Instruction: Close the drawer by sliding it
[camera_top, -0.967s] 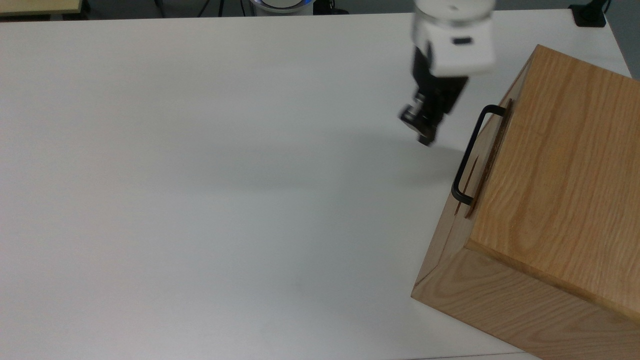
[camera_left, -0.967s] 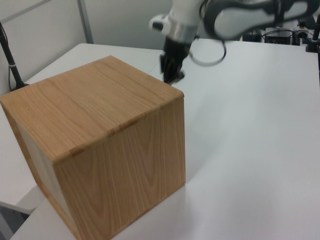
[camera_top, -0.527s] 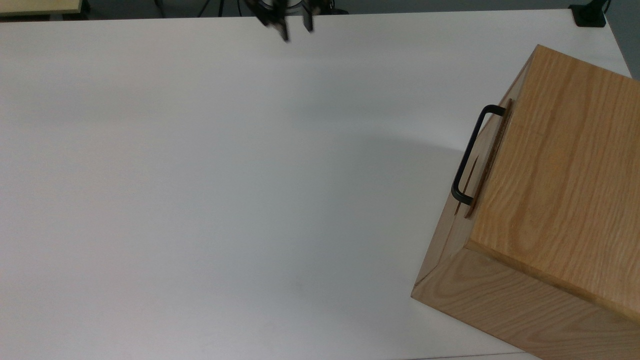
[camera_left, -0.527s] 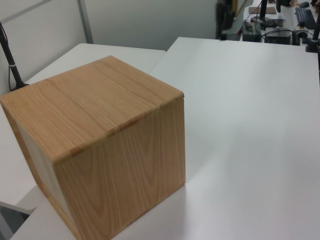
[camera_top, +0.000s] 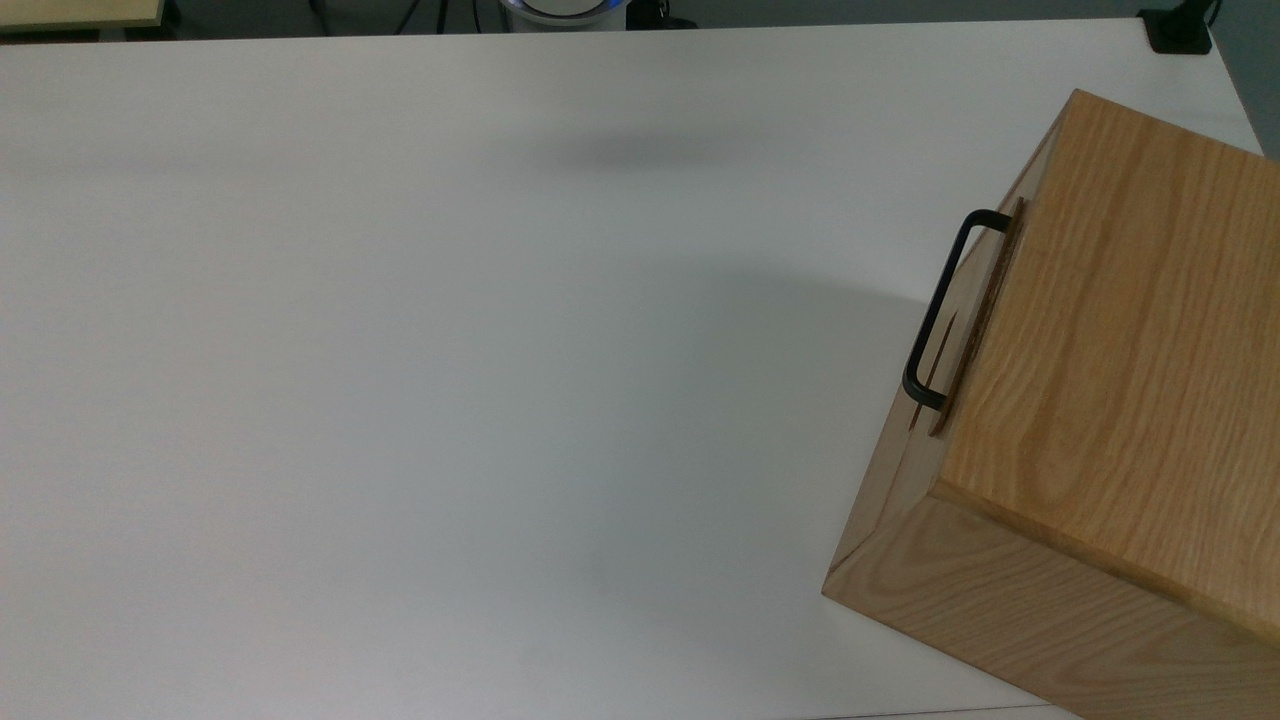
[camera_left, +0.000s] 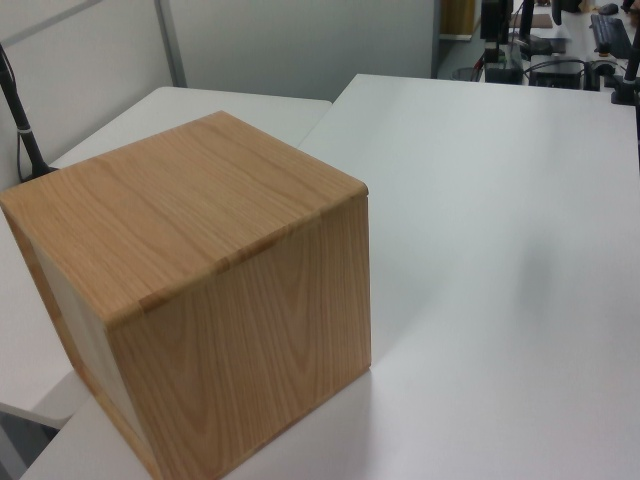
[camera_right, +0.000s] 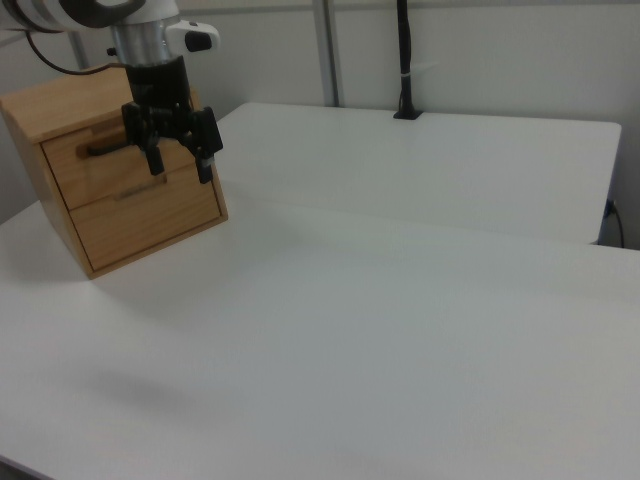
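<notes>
One gripper (camera_right: 180, 160), seen in the right view, hanging from the white arm (camera_right: 140, 20) with its black fingers (camera_right: 204, 160) pointing down. Jaws spread wide apart, nothing between them. In that picture it sits in front of the cabinet's face, overlapping the upper drawer front; whether it is near the wood or well forward of it cannot be told from this angle.

One cabinet (camera_right: 120, 180), oak-grain box, standing on the white table (camera_right: 400, 330) at the right view's left. Two drawer fronts count on its face in the right view, one above the other. The upper one is the drawer (camera_right: 100, 160) with the black handle (camera_right: 100, 148); its front lies about level with the cabinet face, no box sides or rails showing. The lower front (camera_right: 150, 215) is shut flush too.

Top view: cabinet (camera_top: 1100, 400) at the top view's right edge, turned at an angle to the table (camera_top: 450, 350) edge. One U-shaped bar handle (camera_top: 935, 310) stands off the thin edge of the drawer (camera_top: 985, 315) front, which lies close against the cabinet body. Drawer contents hidden.

Left view: the cabinet (camera_left: 200, 310) shows its plain top and two blank sides, sitting near the corner of the table (camera_left: 500, 250).

One black pole (camera_right: 403, 60) stands at the table's far edge in the right view.
</notes>
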